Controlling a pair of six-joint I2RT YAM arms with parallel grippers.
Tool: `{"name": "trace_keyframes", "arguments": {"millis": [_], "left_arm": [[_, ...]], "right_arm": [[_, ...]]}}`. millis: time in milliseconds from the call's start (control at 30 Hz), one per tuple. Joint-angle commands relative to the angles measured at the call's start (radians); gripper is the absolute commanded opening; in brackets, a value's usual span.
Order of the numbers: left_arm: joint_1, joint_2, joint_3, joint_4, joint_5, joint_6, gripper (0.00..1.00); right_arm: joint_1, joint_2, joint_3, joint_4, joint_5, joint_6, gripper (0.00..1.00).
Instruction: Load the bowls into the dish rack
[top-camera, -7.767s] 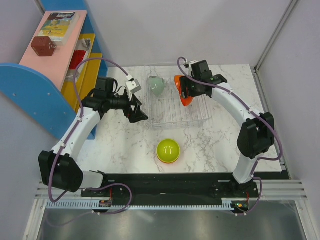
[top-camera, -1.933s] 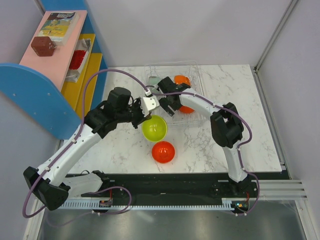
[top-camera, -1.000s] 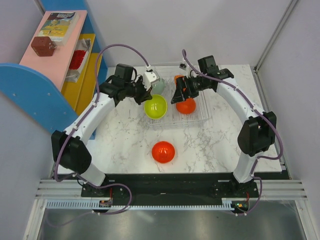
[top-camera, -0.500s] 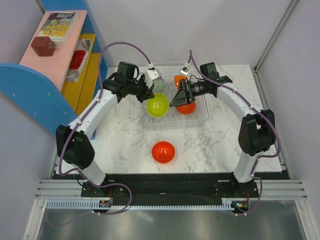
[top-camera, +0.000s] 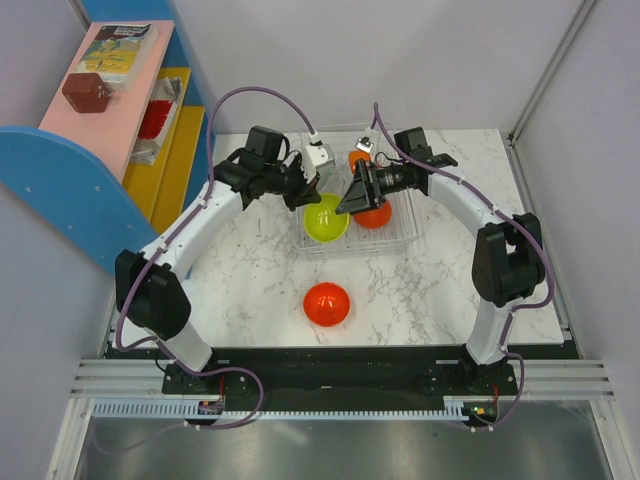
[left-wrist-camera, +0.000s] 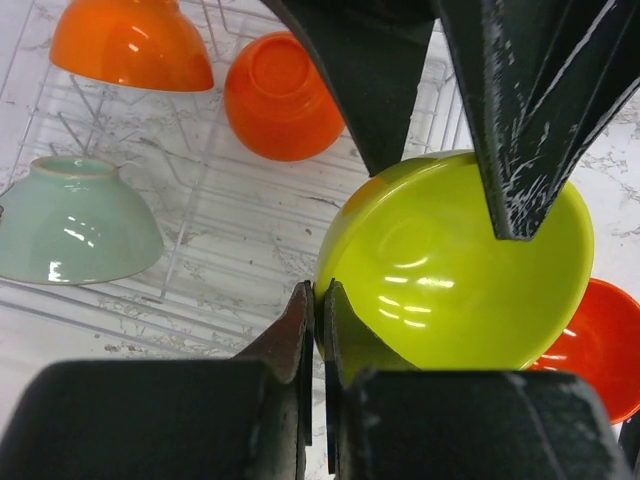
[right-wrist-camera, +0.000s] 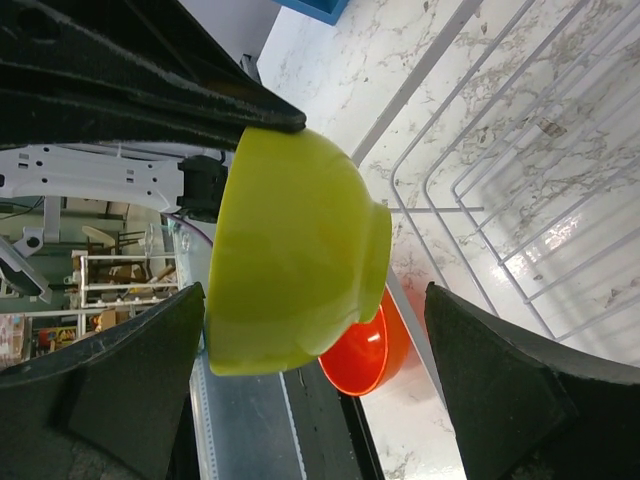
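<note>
We found the dish rack (top-camera: 392, 236) at the far middle of the marble table (top-camera: 250, 290). Inside it sat a pale green bowl (left-wrist-camera: 75, 232) and two orange ones, the far orange bowl (top-camera: 360, 158) and the near orange bowl (top-camera: 378, 215). Over the rack's near left corner hung the yellow-green bowl (top-camera: 325, 218), roughly upright with its mouth turned up. We could not tell whether it touched the wires. The left gripper (left-wrist-camera: 318, 300) pinched its rim, jaws closed tight on the thin wall. The right gripper (right-wrist-camera: 312, 300) stood spread wide, the bowl lying between its fingers (right-wrist-camera: 500, 400). We could not tell whether they touched it. A red-orange bowl (top-camera: 327, 303) lay on the table nearer the arms' bases, outside the rack.
</note>
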Motion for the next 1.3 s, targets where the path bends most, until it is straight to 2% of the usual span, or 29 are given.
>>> {"name": "trace_keyframes", "arguments": {"millis": [0, 233, 367, 533, 800, 900, 1133, 1267], "left_arm": [[-0.021, -0.018, 0.032, 0.023, 0.035, -0.025, 0.02], [-0.031, -0.010, 0.036, 0.023, 0.027, -0.022, 0.02], [-0.031, -0.010, 0.039, 0.025, 0.009, -0.014, 0.02], [-0.031, -0.019, 0.042, 0.025, -0.002, -0.003, 0.02], [-0.031, -0.019, 0.050, 0.026, -0.013, 0.003, 0.02], [-0.031, -0.013, 0.053, 0.030, -0.013, 0.003, 0.02], [-0.031, -0.007, 0.059, 0.031, -0.020, 0.006, 0.02], [-0.031, -0.007, 0.059, 0.031, -0.027, 0.009, 0.02]], "right_arm": [[0.011, 0.000, 0.019, 0.041, -0.041, 0.002, 0.98], [0.013, 0.001, 0.009, 0.048, -0.072, 0.012, 0.82], [0.013, 0.004, -0.002, 0.048, -0.071, 0.015, 0.83], [0.013, 0.011, -0.013, 0.047, -0.054, 0.015, 0.89], [0.019, 0.021, -0.018, 0.048, -0.067, 0.019, 0.91], [0.023, 0.021, -0.019, 0.050, -0.081, 0.021, 0.89], [0.023, 0.018, -0.021, 0.051, -0.104, 0.025, 0.76], [0.025, 0.014, -0.025, 0.050, -0.104, 0.030, 0.75]]}}
